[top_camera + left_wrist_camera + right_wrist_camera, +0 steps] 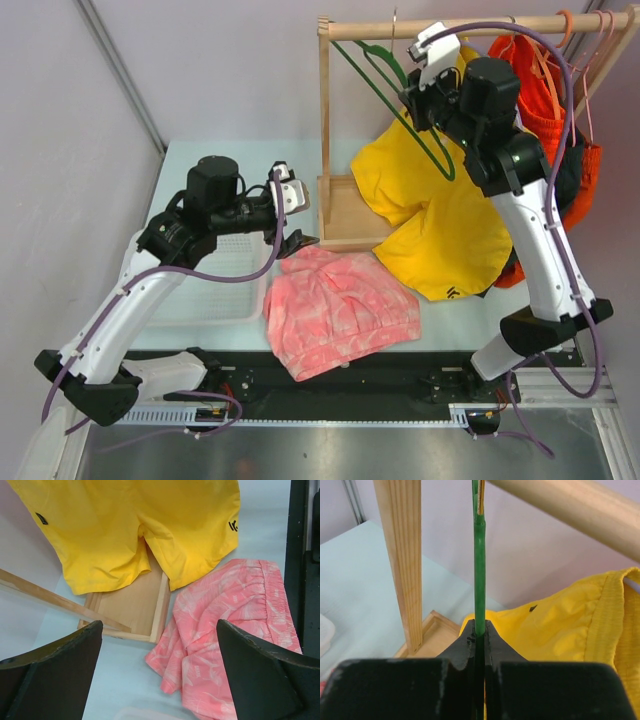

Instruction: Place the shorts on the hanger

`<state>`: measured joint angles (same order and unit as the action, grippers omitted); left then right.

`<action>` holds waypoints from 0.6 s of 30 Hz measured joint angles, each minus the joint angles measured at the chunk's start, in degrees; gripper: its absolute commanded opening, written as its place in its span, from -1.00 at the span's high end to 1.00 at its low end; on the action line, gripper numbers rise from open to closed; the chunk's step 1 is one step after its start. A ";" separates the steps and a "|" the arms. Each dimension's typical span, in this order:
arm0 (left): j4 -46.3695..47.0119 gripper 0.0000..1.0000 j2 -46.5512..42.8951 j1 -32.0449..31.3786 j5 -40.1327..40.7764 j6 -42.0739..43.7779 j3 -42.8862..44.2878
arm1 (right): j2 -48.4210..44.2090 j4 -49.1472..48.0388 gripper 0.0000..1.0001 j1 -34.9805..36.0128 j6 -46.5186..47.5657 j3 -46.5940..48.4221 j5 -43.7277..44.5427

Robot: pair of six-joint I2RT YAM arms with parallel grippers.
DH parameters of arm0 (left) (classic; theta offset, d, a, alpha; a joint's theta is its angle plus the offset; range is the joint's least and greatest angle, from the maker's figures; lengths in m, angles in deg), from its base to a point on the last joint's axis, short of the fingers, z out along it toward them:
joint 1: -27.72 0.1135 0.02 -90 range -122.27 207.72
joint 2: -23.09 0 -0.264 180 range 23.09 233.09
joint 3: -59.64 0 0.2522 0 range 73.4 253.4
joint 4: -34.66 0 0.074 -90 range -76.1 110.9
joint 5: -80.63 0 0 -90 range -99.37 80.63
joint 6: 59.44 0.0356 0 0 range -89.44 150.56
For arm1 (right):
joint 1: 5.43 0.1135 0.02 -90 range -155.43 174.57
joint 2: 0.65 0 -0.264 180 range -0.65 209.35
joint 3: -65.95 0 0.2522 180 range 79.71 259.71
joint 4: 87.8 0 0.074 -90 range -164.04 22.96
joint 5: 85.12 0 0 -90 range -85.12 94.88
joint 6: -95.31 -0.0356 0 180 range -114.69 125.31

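Observation:
The pink mottled shorts [338,311] lie crumpled on the table near the front edge; they also show in the left wrist view [235,630]. The green hanger [392,92] hangs tilted below the wooden rail, in front of the yellow shorts. My right gripper [418,100] is shut on the hanger's wire, which runs up from between its jaws in the right wrist view [479,580]. My left gripper [297,240] is open and empty, high above the table, clear of the pink shorts.
A wooden rack with rail [450,27], post [324,130] and base tray [352,212] stands at the back. Yellow shorts [440,225] and orange-red shorts [545,110] hang from it. Pink-orange hangers [590,45] hang at the rail's right end. A clear bin [215,285] sits left.

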<state>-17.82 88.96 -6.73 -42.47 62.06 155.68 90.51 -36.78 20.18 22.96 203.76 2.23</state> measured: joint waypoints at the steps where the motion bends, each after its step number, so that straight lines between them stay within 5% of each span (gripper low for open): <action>1: 0.00 -0.99 0.02 0.00 0.00 0.00 0.00 | -1.03 0.20 1.00 0.00 0.04 -0.87 0.04; 12: 0.13 -0.97 0.35 0.28 -2.14 0.87 -1.38 | -21.33 12.52 1.00 0.07 2.84 -23.65 3.19; 18: 2.01 -0.84 -1.05 0.68 -8.33 4.39 -3.85 | -33.59 26.21 1.00 0.59 11.72 -32.11 -5.81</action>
<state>-15.81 87.91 -6.05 -50.80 66.46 151.83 56.91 -10.57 20.77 34.68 171.65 -3.59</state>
